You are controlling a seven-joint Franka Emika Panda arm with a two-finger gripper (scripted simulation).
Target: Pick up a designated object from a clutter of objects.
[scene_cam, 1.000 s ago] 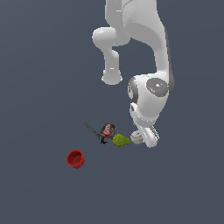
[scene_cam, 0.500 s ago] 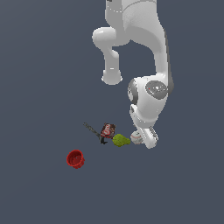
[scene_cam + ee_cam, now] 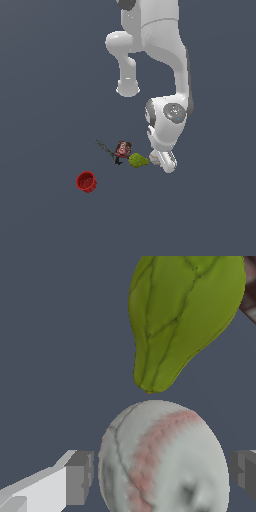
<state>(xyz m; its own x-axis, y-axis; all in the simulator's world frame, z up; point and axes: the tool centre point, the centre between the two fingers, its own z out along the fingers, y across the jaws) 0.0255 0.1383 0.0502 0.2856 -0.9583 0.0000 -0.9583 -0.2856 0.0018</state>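
The white ball with red stitch lines [image 3: 165, 466] fills the wrist view and sits between my two fingers. One fingertip [image 3: 80, 478] stands a thin gap off one side of it. The other fingertip [image 3: 245, 473] is right at its opposite side. My gripper [image 3: 162, 478] is open around the ball, low over the floor. In the exterior view the gripper [image 3: 167, 164] partly hides the ball. The yellow-green lump [image 3: 185, 316] lies just beyond the ball, apart from it, and shows in the exterior view [image 3: 138, 160] at the gripper's left.
A dark red-brown packet [image 3: 123, 148] and a thin dark tool [image 3: 105, 148] lie to the exterior view's left of the lump. The red cup [image 3: 86, 181] stands apart, further to that view's left and nearer the camera. The packet's corner [image 3: 249, 291] shows in the wrist view.
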